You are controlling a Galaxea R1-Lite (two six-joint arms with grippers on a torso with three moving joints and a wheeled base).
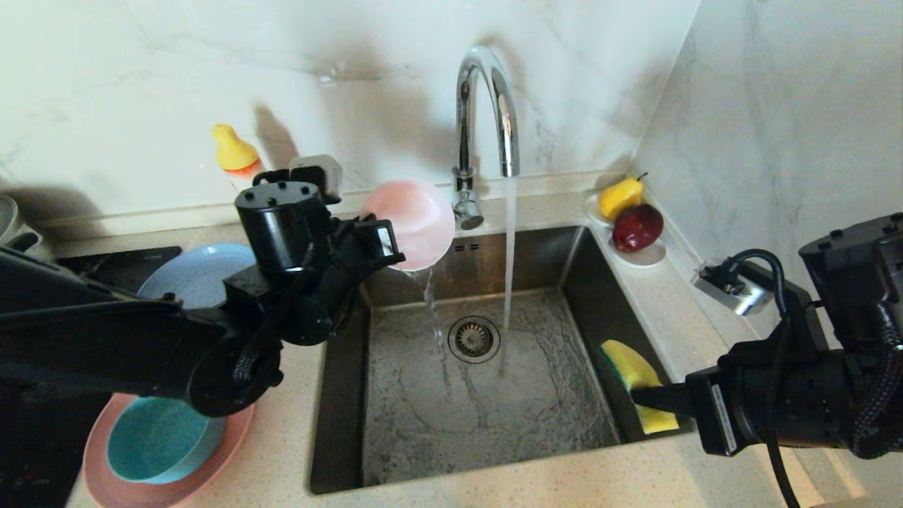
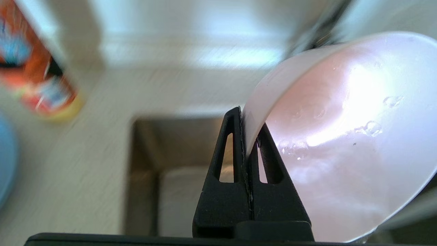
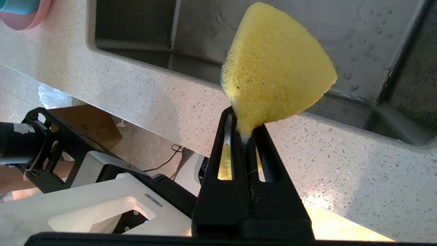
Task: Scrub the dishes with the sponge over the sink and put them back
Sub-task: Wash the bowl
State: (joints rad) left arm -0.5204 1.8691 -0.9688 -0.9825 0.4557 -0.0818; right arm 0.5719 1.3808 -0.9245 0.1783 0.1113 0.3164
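Observation:
My left gripper (image 1: 390, 252) is shut on the rim of the pale pink-white bowl (image 1: 416, 222), which hangs tilted over the back left corner of the sink (image 1: 423, 402). Water spills from the bowl into the basin. In the left wrist view the two fingers pinch the bowl's (image 2: 341, 136) edge at the left gripper (image 2: 247, 119). My right gripper (image 1: 638, 396) is shut on the yellow sponge (image 1: 630, 365) at the sink's right wall; the sponge (image 3: 276, 68) fans out above the right gripper (image 3: 244, 121). The teal bowl (image 1: 159, 437) sits in the pink plate (image 1: 95, 458) at the front left. The grey-blue plate (image 1: 190, 275) lies behind my left arm.
The chrome faucet (image 1: 487, 106) runs a stream of water (image 1: 509, 268) beside the drain strainer (image 1: 474, 339). A white dish with a yellow pear and a red fruit (image 1: 637, 226) stands at the back right corner. A bottle with a yellow cap (image 1: 236, 155) stands against the back wall.

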